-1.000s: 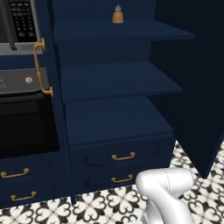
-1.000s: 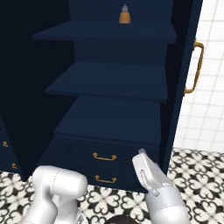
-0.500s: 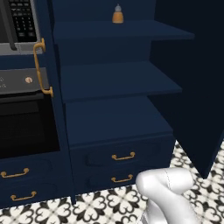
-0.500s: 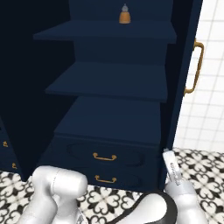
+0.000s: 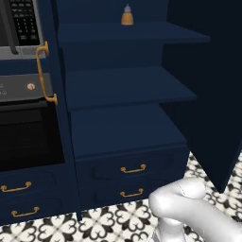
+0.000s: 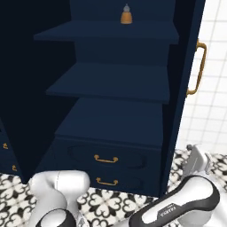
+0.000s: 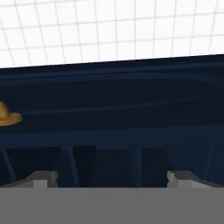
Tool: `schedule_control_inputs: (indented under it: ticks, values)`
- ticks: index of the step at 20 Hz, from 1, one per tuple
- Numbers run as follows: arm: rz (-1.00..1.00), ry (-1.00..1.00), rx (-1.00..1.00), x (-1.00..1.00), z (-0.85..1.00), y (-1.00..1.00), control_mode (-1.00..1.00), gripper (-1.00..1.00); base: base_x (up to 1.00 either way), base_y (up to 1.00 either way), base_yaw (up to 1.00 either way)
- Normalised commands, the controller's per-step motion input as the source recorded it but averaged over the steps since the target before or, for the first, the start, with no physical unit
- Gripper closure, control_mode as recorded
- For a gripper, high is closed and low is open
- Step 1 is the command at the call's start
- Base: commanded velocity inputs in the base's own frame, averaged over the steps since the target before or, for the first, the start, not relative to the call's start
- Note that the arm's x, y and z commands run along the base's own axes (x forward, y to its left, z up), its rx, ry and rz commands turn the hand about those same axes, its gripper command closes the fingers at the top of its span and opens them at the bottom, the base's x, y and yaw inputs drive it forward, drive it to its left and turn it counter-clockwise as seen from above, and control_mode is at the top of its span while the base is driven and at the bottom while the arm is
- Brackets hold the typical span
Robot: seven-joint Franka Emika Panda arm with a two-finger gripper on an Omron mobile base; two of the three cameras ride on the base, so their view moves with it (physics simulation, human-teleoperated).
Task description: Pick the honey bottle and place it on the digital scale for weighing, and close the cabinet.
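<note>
The navy cabinet (image 5: 124,130) stands open, both doors swung wide. Its right door (image 6: 182,75) carries a vertical brass handle (image 6: 200,68). The honey bottle is in view and the digital scale is out of view. My gripper (image 7: 111,178) is open with nothing between its fingertips (image 7: 43,177). It faces a navy door panel at close range, with a bit of brass handle (image 7: 6,114) at the left edge of the hand view. In the right base view my hand (image 6: 196,160) is low at the right, just beyond the right door's edge.
An orange bottle with a grey pointed cap (image 5: 126,15) stands on the top shelf. Two brass-handled drawers (image 5: 132,168) sit below the shelves. The black oven and microwave column (image 5: 19,104) is at the left. A white tiled wall (image 6: 215,97) lies right of the cabinet, above the patterned floor (image 5: 113,222).
My arm has swung rightward along the floor. The hand went from in front of the drawers to beside the right door's lower edge. The jaws stayed open.
</note>
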Motion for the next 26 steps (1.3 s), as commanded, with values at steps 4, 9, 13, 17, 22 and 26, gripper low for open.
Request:
schedule_control_inputs:
  ticks: [4,9,13,17,22,26]
  values:
    - [0.3,0.0,0.12,0.69,-0.24,-0.22,-1.0,-1.0,0.0,0.0,0.0]
    - [0.29,0.03,0.16,0.95,-0.5,-0.3,-1.0,-1.0,0.0,0.0,0.0]
    - [0.42,-0.07,0.16,0.88,-0.64,-0.66,-1.0,-1.0,0.0,0.0,0.0]
    - [0.53,-0.17,0.12,0.34,-0.22,-0.17,-1.0,-1.0,0.0,0.0,0.0]
    - [0.48,-0.01,0.01,0.0,0.0,0.85,-1.0,-1.0,0.0,0.0,0.0]
    - [0.41,0.0,0.0,-0.08,0.0,1.0,-1.0,-1.0,0.0,0.0,0.0]
